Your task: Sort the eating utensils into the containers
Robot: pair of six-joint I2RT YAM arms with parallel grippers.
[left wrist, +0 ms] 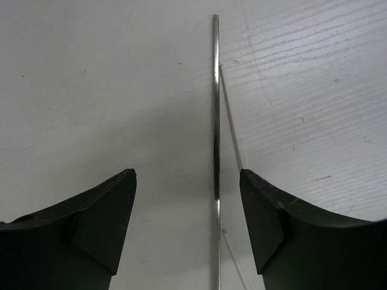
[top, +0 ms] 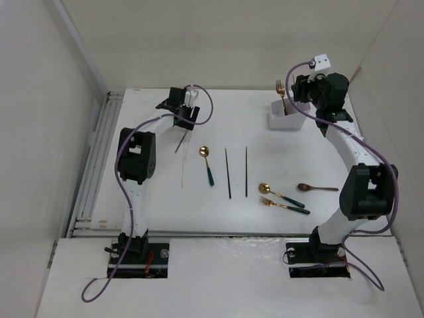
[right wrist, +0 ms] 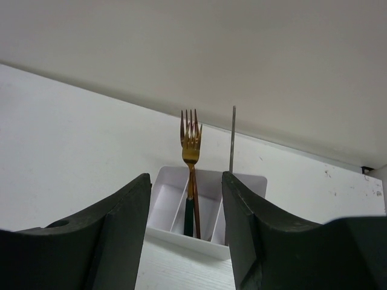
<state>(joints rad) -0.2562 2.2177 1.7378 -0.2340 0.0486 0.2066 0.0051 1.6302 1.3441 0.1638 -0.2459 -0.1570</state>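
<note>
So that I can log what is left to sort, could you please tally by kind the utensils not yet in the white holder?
Spoons: 3, two gold spoons and one brown spoon
Forks: 1, a gold fork
Chopsticks: 5, two dark chopsticks, one silver chopstick and two white chopsticks
Total: 9

The left arm [top: 136, 156] bends toward the upper left of the overhead view, left gripper [top: 183, 116] tipped downward, jaws apart. The right arm [top: 364, 189] reaches to the upper right, right gripper [top: 295, 88] also parted.
</note>
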